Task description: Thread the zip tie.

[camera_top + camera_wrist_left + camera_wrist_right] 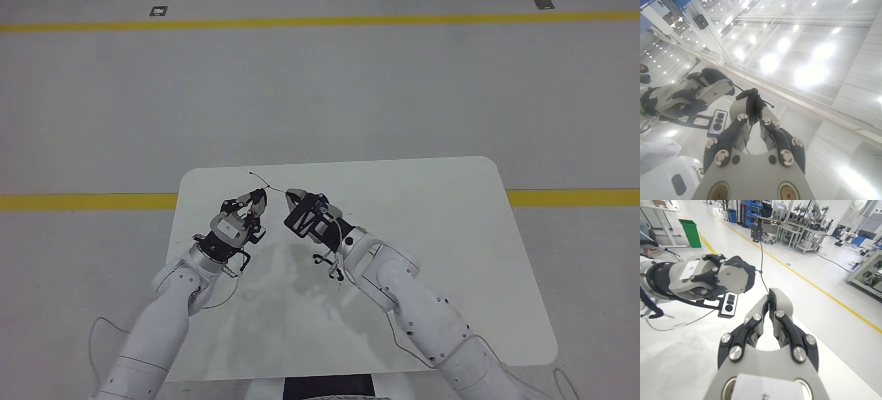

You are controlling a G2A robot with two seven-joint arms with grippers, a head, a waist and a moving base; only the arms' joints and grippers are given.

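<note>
A thin black zip tie (270,186) hangs above the white table (450,230), stretched between my two grippers. My left gripper (257,203) is shut on the zip tie (768,104), whose small head pokes out just past the black-covered fingertips (751,98); more strap runs down between the fingers. My right gripper (292,203) is shut on the zip tie's strap (763,283), pinched at the very tips of its ribbed pads (772,302). The left gripper (751,275) is close beside the right gripper (769,293), a few centimetres apart. Whether the strap passes through the head, I cannot tell.
Both grippers hover over the table's far left part, near its back edge (340,165). The table top (677,351) below them is bare. Yellow floor lines (560,197) run beyond it. A green bin (690,233) and workbenches (800,236) stand far off.
</note>
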